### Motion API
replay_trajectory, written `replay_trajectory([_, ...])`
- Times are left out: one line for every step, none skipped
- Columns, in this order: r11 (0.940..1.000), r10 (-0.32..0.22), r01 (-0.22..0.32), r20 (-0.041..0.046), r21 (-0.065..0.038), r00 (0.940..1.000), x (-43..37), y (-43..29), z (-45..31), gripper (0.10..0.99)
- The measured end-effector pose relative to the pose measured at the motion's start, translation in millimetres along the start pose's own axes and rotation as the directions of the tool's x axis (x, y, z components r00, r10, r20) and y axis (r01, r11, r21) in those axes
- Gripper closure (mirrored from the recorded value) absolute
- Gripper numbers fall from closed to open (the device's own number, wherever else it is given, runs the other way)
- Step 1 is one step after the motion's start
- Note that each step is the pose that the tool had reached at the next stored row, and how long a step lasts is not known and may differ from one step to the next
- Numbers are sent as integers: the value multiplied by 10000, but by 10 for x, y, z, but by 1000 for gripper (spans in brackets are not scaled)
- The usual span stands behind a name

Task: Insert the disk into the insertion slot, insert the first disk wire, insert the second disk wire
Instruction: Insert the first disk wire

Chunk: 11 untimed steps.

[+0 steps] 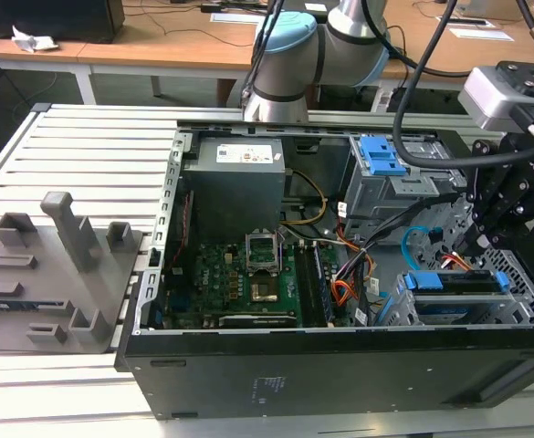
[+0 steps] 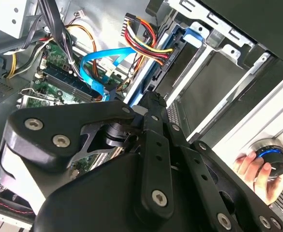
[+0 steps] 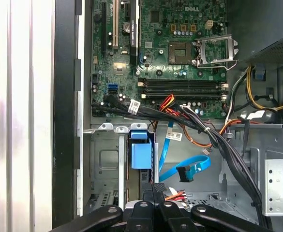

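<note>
The disk [image 1: 458,281], framed by its blue carrier [image 3: 141,154], sits inside the insertion slot [image 1: 525,285], a perforated grey cage at the exterior view's right. My gripper [image 1: 478,242] hangs just above the disk's back edge, its fingers [image 3: 147,193] shut together. The first disk wire [image 2: 146,41], an orange, red and black bundle, runs to the disk's edge right beside the fingertips, which hide its plug. The second disk wire [image 3: 192,169], light blue, loops loose beside the slot, and its dark plug [image 3: 184,174] hangs unplugged.
A taller grey cage with a blue latch [image 1: 381,155] stands behind the slot. The motherboard [image 1: 248,274] and power supply [image 1: 239,182] fill the case's left half. Thick black cables [image 3: 218,140] cross near the slot. A person's hand [image 2: 250,169] holds a round device outside the case.
</note>
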State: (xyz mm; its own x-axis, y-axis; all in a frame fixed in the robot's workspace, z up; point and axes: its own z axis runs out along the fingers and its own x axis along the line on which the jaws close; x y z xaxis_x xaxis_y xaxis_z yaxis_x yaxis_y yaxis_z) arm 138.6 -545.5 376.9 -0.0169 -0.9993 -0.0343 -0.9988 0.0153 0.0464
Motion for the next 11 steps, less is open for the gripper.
replay_trajectory([10000, -1, 1, 0, 0, 10000, 0, 4, 0, 980])
replay_trajectory([10000, -2, 2, 1, 0, 10000, 0, 3, 1, 980])
replay_trajectory([10000, -1, 1, -1, 0, 10000, 0, 4, 0, 980])
replay_trajectory([10000, 0, 0, 0, 0, 10000, 0, 5, 0, 980])
replay_trajectory([10000, -1, 1, 0, 0, 10000, 0, 5, 0, 980])
replay_trajectory([10000, 0, 0, 1, -1, 10000, 0, 5, 1, 980])
replay_trajectory([10000, -1, 1, 0, 0, 10000, 0, 5, 0, 980])
replay_trajectory([10000, -1, 1, 0, 0, 10000, 0, 6, 0, 980])
replay_trajectory([10000, 0, 0, 0, 0, 10000, 0, 6, 0, 980])
replay_trajectory([10000, 0, 0, -1, 0, 10000, 0, 6, 0, 980])
replay_trajectory([10000, 0, 0, 0, 0, 10000, 0, 6, 0, 980])
